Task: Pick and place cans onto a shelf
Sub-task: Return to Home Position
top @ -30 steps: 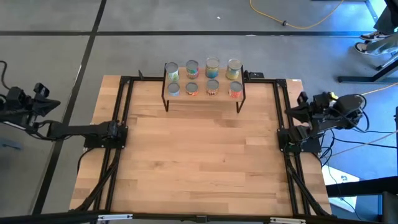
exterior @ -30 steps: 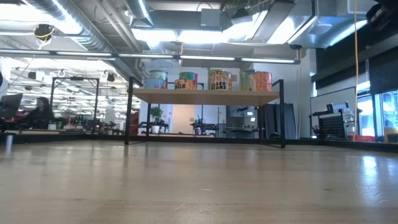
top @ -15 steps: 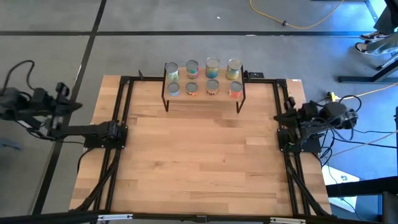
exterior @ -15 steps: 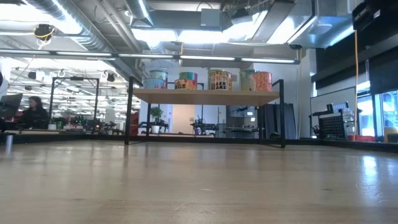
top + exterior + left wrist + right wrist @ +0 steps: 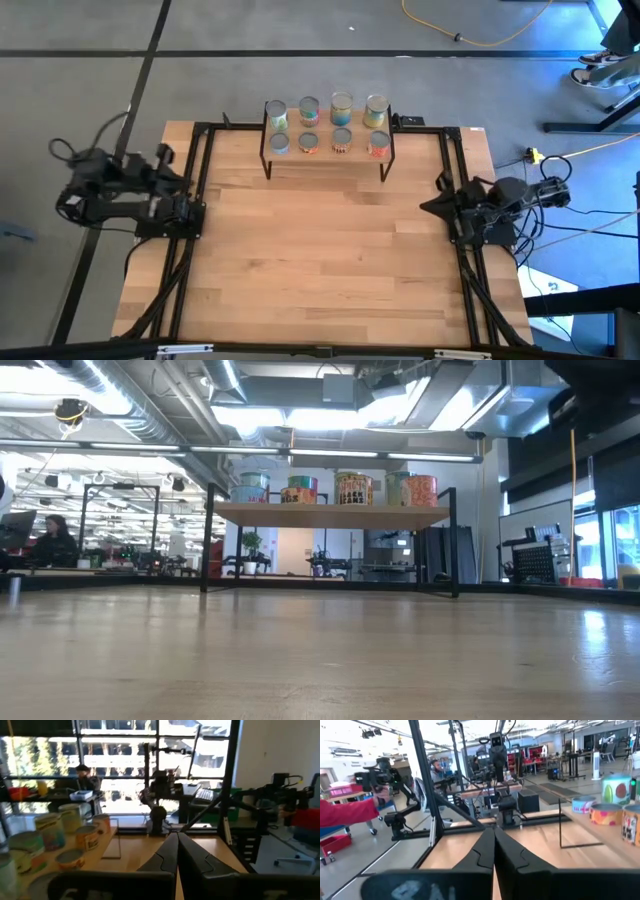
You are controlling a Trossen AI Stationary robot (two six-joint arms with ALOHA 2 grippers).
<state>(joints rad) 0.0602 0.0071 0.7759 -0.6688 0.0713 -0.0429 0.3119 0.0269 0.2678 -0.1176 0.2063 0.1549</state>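
Seen from above, a light-wood table (image 5: 320, 260) with black rails fills the middle of the scene. The shelf (image 5: 328, 158), a low rack with a pale wooden top and thin black legs, stands at the table's 12 o'clock edge. All eight of the cans (image 5: 341, 140) stand on top of it in two rows of four, upright, close beside one another, their silvery lids facing up; no can lies on the table itself.

The left arm is raised at the table's 9 o'clock edge; the left gripper (image 5: 176, 840) points across the table toward 3 o'clock, its two dark fingers pressed together with nothing between them. The right arm is folded at the 3 o'clock edge; the right gripper (image 5: 494, 835) points toward 9 o'clock, fingers likewise together and holding nothing. Both grippers are well apart from the shelf.

From table height, the cans show in a line along the shelf top; a person (image 5: 55, 542) sits far back in the room, toward 9 o'clock.
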